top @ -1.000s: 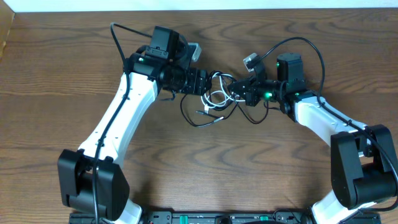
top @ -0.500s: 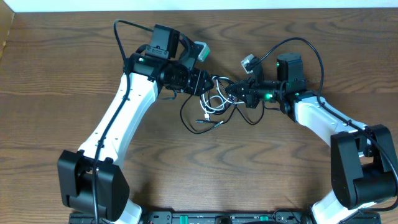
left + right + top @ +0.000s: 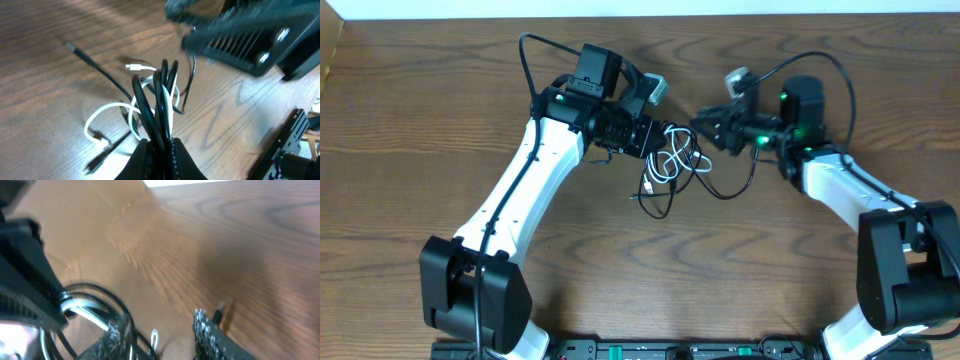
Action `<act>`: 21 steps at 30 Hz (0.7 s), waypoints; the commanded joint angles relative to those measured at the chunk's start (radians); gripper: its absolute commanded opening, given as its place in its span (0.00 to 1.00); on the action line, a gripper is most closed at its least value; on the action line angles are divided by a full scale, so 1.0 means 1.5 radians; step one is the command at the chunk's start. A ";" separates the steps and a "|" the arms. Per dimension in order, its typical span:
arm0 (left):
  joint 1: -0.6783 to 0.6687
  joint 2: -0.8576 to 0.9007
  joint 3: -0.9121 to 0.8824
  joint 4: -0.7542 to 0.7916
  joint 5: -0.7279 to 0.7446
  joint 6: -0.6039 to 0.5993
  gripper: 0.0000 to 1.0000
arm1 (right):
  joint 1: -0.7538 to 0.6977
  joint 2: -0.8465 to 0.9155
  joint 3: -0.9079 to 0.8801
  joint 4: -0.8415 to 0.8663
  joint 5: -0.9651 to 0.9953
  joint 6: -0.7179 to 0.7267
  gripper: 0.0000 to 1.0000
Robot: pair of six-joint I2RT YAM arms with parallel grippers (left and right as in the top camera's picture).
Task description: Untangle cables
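The cables hang tangled above the wooden table between my two arms. In the left wrist view, several loops of the black cable (image 3: 150,107) rise straight out of my left gripper (image 3: 161,150), which is shut on the bundle. The white cable (image 3: 100,112) curls beside it and its plug (image 3: 135,66) hangs above the wood. From overhead, the left gripper (image 3: 660,135) holds the tangle's top, with white cable (image 3: 672,165) coils and a black cable (image 3: 654,207) loop hanging below. My right gripper (image 3: 703,124) (image 3: 160,330) stands open just right of the tangle, with nothing clamped.
A cardboard box edge (image 3: 328,50) sits at the table's far left corner. The arms' own thick black cables (image 3: 820,65) arch above each wrist. In the right wrist view the left arm's black body (image 3: 25,280) fills the left side, close by.
My left gripper has shut on the cable bundle and moved up and right with it. My right gripper has opened, let go and moved up.
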 commanded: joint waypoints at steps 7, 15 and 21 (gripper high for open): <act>-0.005 0.012 0.001 0.087 0.008 0.004 0.07 | -0.014 0.001 0.001 -0.059 -0.091 0.261 0.36; -0.005 0.041 -0.001 0.098 0.009 0.010 0.07 | 0.028 0.001 0.001 -0.210 -0.084 0.341 0.59; -0.014 0.052 -0.002 0.101 0.008 0.010 0.07 | 0.052 0.001 0.001 -0.209 -0.038 0.494 0.44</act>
